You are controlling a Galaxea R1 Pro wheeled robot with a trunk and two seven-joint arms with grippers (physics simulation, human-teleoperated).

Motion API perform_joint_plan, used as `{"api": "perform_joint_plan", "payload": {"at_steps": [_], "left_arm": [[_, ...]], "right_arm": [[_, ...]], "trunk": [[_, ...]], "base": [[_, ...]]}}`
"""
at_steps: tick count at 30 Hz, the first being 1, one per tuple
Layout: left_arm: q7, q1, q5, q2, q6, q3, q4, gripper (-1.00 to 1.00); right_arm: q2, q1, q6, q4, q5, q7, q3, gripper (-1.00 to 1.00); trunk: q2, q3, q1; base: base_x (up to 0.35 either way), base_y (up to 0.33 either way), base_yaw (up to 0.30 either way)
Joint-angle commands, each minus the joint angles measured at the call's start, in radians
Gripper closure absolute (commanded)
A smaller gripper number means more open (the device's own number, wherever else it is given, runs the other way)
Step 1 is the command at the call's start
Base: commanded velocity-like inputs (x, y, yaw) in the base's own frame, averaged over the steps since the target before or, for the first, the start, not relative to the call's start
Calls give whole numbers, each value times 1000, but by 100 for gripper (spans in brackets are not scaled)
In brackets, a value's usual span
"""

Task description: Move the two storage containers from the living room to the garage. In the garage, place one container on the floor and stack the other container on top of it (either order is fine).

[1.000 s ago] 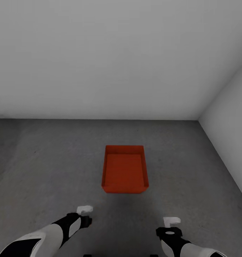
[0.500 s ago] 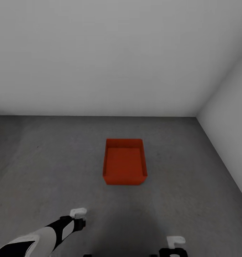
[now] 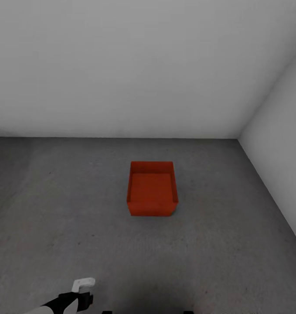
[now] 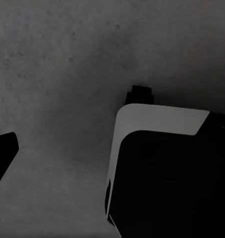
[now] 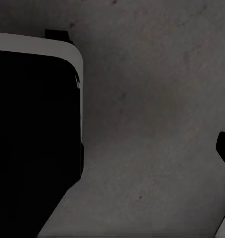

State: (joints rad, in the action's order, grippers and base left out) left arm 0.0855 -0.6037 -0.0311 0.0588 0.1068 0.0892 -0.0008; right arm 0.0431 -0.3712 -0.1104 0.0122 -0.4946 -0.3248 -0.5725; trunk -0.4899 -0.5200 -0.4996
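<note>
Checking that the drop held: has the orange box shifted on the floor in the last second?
No. The orange box keeps its spot relative to the wall corner; both slid up together, so the camera backed away.

A bare garage-like room was indicated by a rough dark grey concrete floor [image 3: 235, 244] bounded by plain white-grey walls [image 3: 143, 65] meeting in a corner.

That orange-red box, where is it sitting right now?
In the head view the orange-red box sits alone on the grey concrete floor, about centre, short of the back wall.
</note>
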Motion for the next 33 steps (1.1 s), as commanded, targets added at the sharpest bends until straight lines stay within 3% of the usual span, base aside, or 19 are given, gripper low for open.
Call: {"api": "perform_joint_plan", "payload": {"at_steps": [1, 7, 15, 24, 33], "left_arm": [[2, 1, -3, -1, 2, 7, 0, -100], [2, 7, -2, -3, -3, 7, 1, -100], [2, 74, -1, -4, -3, 7, 1, -100], [2, 81, -1, -5, -4, 7, 0, -100], [2, 81, -2, -7, -4, 7, 1, -100]], "right_arm": [[1, 0, -4, 1, -11, -2, -8, -100], [6, 3, -8, 16, -20, -2, -7, -100], [5, 14, -16, 18, -21, -2, -7, -100], [7, 71, -18, 19, -13, -1, -7, -100], [7, 92, -31, 19, -19, 0, -7, -100]], "trunk": [[-1, -1, 0], [-1, 4, 0], [-1, 16, 0], [-1, 30, 0], [-1, 44, 0]], "base": [[-19, 0, 0], [-5, 0, 0], [0, 0, 0], [0, 0, 0], [0, 0, 0]]}}
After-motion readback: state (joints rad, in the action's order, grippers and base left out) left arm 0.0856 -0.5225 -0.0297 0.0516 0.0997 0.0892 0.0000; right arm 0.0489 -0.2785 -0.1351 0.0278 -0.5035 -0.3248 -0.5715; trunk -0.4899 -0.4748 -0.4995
